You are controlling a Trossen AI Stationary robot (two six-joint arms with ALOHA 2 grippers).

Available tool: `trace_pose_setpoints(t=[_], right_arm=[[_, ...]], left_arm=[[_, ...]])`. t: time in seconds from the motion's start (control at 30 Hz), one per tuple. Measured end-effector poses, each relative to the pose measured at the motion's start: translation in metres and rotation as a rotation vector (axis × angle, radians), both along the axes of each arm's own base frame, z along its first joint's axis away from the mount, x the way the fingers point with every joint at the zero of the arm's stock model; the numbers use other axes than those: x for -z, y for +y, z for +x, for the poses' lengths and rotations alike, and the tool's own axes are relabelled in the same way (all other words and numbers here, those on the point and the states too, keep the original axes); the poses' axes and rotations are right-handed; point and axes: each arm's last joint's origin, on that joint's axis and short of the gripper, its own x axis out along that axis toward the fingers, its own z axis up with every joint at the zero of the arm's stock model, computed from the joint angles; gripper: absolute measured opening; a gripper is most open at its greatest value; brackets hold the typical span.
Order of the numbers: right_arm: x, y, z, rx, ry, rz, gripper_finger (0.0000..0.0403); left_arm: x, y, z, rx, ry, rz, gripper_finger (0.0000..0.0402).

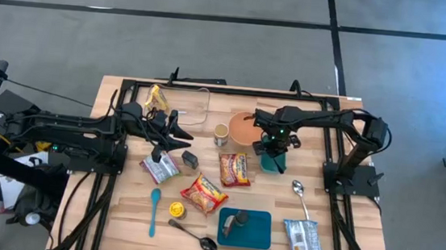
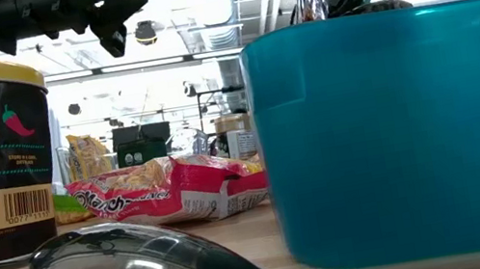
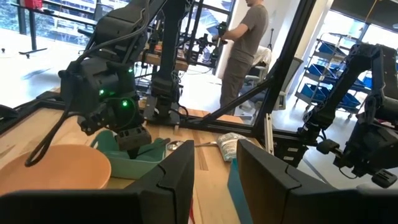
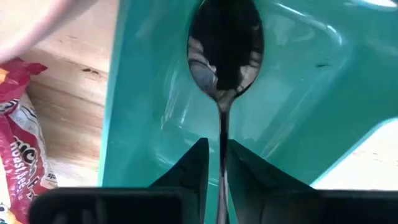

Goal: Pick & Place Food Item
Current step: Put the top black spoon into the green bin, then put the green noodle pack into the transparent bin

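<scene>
While the right gripper reaches into the teal tub, a dark spoon sits between its fingers.
Its fingers are narrow, close on both sides of the spoon's handle; a red noodle pack lies beside the tub. Farther off, the left gripper hangs part open, holding nothing.

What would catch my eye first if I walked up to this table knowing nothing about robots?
Probably the right gripper poised over a small teal container near the table's right middle, with a dark spoon lying in it, its handle running between the fingers. Next, the scatter of snack packets, such as the red noodle packet, at the centre. The left gripper waits over the table's left side.
</scene>
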Motion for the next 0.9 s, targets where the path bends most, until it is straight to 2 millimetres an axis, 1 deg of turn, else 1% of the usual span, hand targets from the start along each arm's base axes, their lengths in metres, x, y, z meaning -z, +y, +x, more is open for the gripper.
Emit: trace_pose_setpoints(t=[0.3,0.9], right_arm=[[-0.0001,-0.0002,0.0000,-0.013,-0.004,-0.002,0.0071],[-0.0006,0.0006,-0.0004,-0.038,-0.013,0.017,0.0072]], left_arm=[[0.0000,0.0000,0.0000,0.000,0.000,0.000,0.0115],[0.0000,0.0000,0.0000,0.000,0.000,0.000,0.0115]])
